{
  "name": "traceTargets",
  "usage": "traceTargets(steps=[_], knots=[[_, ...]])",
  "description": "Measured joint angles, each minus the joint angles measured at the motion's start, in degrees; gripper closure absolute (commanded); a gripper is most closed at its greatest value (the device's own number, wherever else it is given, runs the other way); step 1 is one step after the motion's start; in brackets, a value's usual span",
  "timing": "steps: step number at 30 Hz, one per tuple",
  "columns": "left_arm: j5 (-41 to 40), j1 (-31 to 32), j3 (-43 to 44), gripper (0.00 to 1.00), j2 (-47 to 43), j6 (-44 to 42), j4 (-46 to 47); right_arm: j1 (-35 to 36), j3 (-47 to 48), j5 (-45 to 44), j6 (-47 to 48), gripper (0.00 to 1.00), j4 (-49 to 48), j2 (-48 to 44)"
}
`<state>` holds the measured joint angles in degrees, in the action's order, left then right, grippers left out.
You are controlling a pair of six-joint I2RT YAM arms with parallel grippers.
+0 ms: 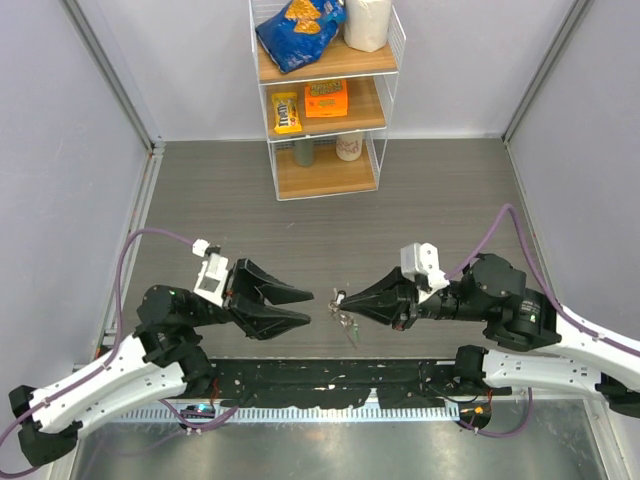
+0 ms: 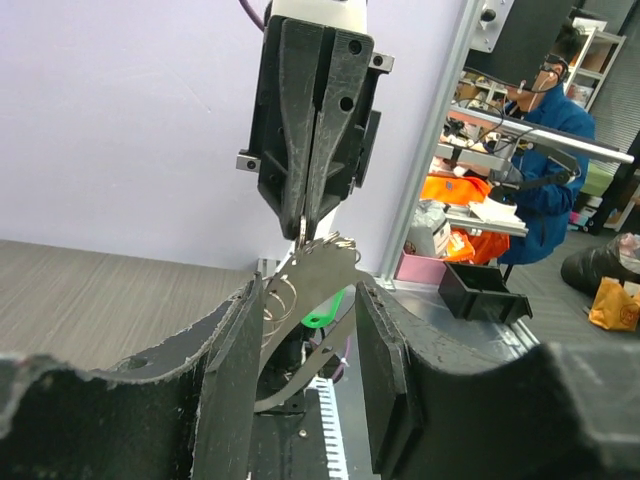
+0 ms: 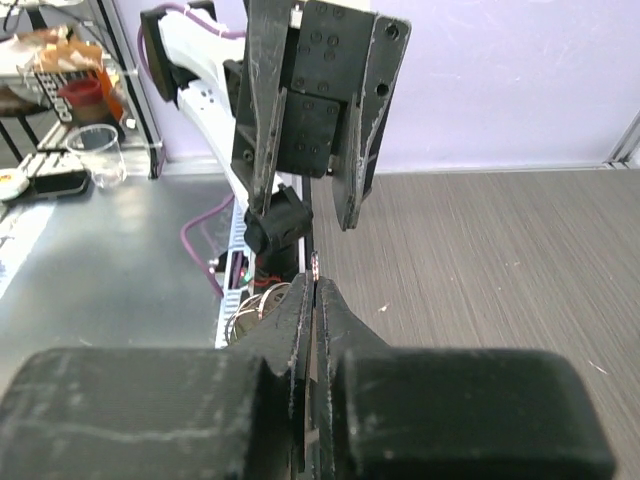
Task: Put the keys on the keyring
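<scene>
Right claw [image 1: 338, 297] pinches what seems the keyring [image 1: 346, 318]; left claw [image 1: 310, 306] gapes beside; shelf [image 1: 325, 100] beyond.

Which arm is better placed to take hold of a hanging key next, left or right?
Left, probably. The left gripper faces the hanging keys with its jaws open and empty. The right gripper is shut on the keyring, holding it off the table, so it is not free.
</scene>
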<state>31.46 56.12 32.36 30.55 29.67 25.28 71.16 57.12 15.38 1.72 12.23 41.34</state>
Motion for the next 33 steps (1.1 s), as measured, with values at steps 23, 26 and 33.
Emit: traceTargets(steps=[23, 26, 33], knots=[[-3.41, 0.00, -1.95, 0.55, 8.63, 7.80, 17.46, 0.00, -20.13, -7.61, -11.30, 0.95, -40.33, -4.92], [-3.41, 0.00, -1.95, 0.55, 8.98, 7.96, 17.88, 0.00, -20.13, -7.63, -11.39, 0.95, -42.14, -4.83], [-3.41, 0.00, -1.92, 0.55, 9.03, 8.33, 18.08, 0.00, -18.58, -7.61, -11.26, 0.95, -39.91, -3.91]])
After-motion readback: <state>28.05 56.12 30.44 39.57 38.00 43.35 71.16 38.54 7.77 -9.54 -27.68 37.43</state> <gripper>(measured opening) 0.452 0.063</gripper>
